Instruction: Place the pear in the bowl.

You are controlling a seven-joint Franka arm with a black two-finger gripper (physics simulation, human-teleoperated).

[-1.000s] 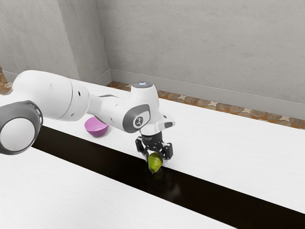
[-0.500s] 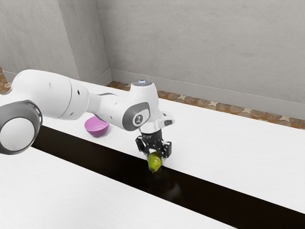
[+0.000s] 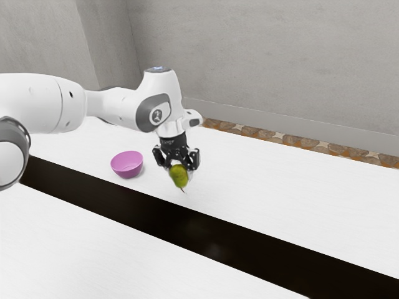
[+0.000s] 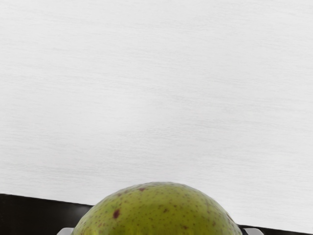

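My gripper (image 3: 179,169) is raised over the table in the exterior view, shut on the green pear (image 3: 179,176), which hangs with its stem end down. In the wrist view the speckled pear (image 4: 159,213) lies at the lower edge, with the fingertips of my gripper (image 4: 159,232) at its two sides. The pink bowl (image 3: 127,164) stands on the table, apart from the pear and toward the exterior view's left.
A long black strip (image 3: 206,232) crosses the white table (image 3: 274,180). Behind the table's far edge are a patterned stone floor (image 3: 280,137) and a grey wall (image 3: 262,56).
My gripper has risen and moved toward the exterior view's left with the pear, which was low at the black strip before. The bowl has stayed in place.
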